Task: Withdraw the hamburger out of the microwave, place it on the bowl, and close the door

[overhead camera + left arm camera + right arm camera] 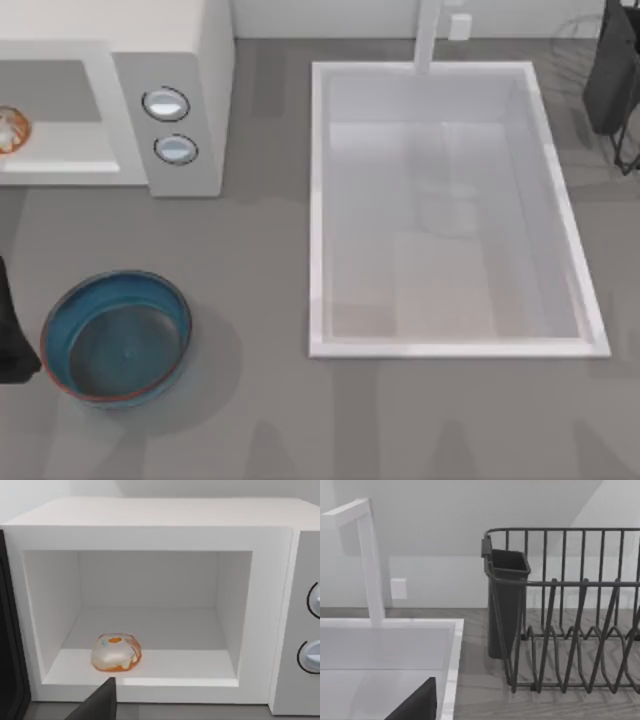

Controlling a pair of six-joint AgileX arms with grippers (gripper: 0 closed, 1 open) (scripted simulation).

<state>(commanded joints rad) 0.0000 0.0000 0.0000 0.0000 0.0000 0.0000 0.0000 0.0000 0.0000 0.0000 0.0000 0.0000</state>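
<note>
top view: the microwave [165, 95] sits at the table's far left, the hamburger [12, 130] inside it; the bowl [117, 337] stands in front, well apart. the left arm [12, 335] shows at the left edge.

left wrist view: the hamburger [116, 652] rests near the cavity's front edge, ungripped.

right wrist view: sink [395, 650] beside a dish rack [565, 615].

grip state of either pincer: cannot tell.

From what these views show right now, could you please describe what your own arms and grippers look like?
Little of them shows. The left arm is a matte black, blocky shape at the top view's left edge, with no markings or cables. In each wrist view a dark charcoal wedge, flat-sided with a pointed tip, is part of the left gripper and right gripper.
</note>
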